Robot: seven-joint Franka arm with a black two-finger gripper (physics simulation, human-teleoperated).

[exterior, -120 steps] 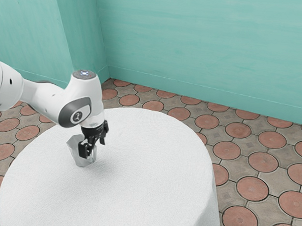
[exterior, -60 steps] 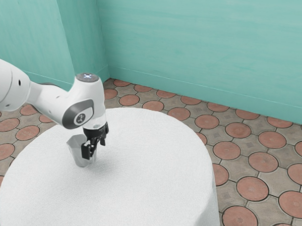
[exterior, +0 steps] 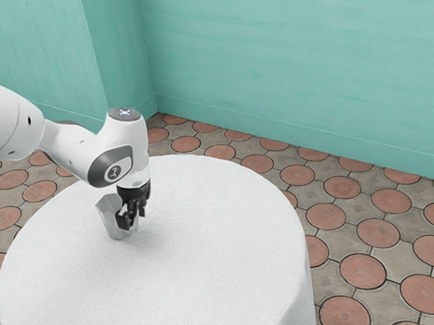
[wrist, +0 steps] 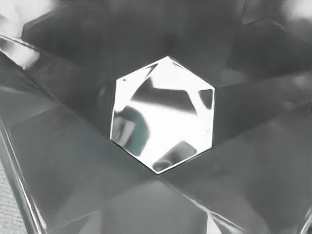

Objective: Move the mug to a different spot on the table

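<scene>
The mug [exterior: 109,221] is a grey, faceted, glossy cup standing upright near the exterior view's left edge of the round white table [exterior: 220,262]. My gripper [exterior: 127,218] reaches down onto the mug's right-hand rim, its black fingers [exterior: 119,217] straddling the wall and closed on it. The fingers hide part of the rim. In the wrist view I look straight down into the mug [wrist: 161,114], whose bright hexagonal bottom sits just under my hand between dark slanted walls.
The white tabletop stretches wide toward the exterior view's right and front of the mug. The table edge [exterior: 29,234] curves close behind the mug on the left. Teal walls and a tiled floor [exterior: 358,210] surround the table.
My hand has sunk a little lower over the mug and shifted slightly left. The mug has stayed in its spot on the table.
</scene>
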